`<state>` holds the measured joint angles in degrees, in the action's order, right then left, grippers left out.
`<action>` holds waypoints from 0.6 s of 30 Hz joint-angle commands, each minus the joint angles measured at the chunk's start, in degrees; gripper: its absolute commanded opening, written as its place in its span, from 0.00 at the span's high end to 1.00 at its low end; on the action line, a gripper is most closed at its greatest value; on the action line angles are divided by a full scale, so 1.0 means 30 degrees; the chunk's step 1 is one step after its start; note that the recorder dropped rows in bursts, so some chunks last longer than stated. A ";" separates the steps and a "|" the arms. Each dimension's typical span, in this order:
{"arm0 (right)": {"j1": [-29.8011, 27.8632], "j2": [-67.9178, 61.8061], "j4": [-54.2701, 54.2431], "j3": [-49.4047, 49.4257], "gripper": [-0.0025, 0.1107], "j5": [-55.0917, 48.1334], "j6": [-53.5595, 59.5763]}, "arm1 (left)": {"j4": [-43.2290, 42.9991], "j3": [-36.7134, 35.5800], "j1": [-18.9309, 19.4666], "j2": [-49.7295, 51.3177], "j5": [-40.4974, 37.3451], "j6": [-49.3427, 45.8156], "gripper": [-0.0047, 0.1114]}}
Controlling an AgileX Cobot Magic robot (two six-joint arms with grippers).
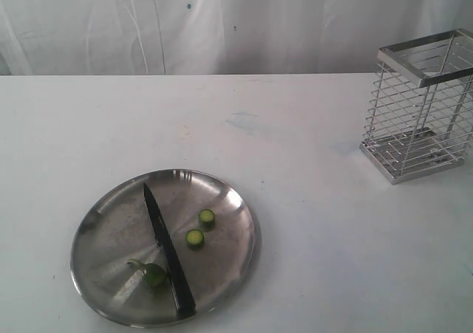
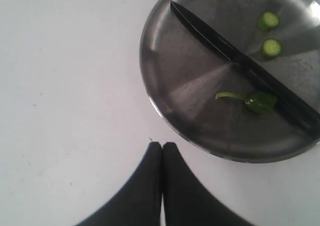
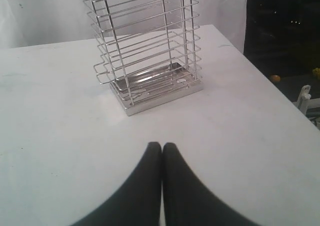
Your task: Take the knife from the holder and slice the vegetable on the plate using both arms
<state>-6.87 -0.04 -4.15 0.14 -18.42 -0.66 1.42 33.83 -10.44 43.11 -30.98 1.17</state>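
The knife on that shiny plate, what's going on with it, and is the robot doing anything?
Nothing is being held. The knife lies across the plate, with two cut rounds on one side and the pepper's stem end on the other. The holder stands empty, away from the plate. The left end effector and right end effector are shut, above bare table.

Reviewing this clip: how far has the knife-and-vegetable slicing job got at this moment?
Looks essentially finished. The chrome wire-mesh holder stands empty; the black-handled, dark-bladed knife lies across the round steel plate. Two green cut rounds sit on one side of the blade, the stemmed pepper stub on the other. Nothing is in hand: the left gripper and right gripper are shut, off the plate. Nothing obvious remains.
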 commanded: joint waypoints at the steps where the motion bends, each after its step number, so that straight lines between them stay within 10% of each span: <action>1: 0.0054 0.0015 -0.0050 -0.0048 0.98 0.0145 0.0219 | -0.2040 -0.0052 0.1040 -0.3303 -0.1131 -0.0918 0.96; 7: 0.0054 0.0015 -0.0050 -0.0048 0.98 0.0145 0.0219 | 0.0035 -0.0611 0.3845 -0.8773 -0.0115 -0.0621 0.96; 10: 0.0054 0.0015 -0.0050 -0.0048 0.98 0.0145 0.0219 | 0.1089 -0.4122 0.3989 -1.0177 1.2011 -0.1436 0.96; 13: 0.0054 0.0015 -0.0050 -0.0048 0.98 0.0145 0.0219 | 0.1089 -0.6593 0.3989 -1.1303 1.7993 -0.1517 0.96; 18: 0.0054 0.0015 -0.0050 -0.0048 0.98 0.0145 0.0219 | 0.1089 -0.9241 0.3989 -1.3416 1.3163 -0.0391 0.96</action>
<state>-6.87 -0.04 -4.15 0.14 -18.42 -0.66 3.84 10.13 1.38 5.71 15.75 -2.52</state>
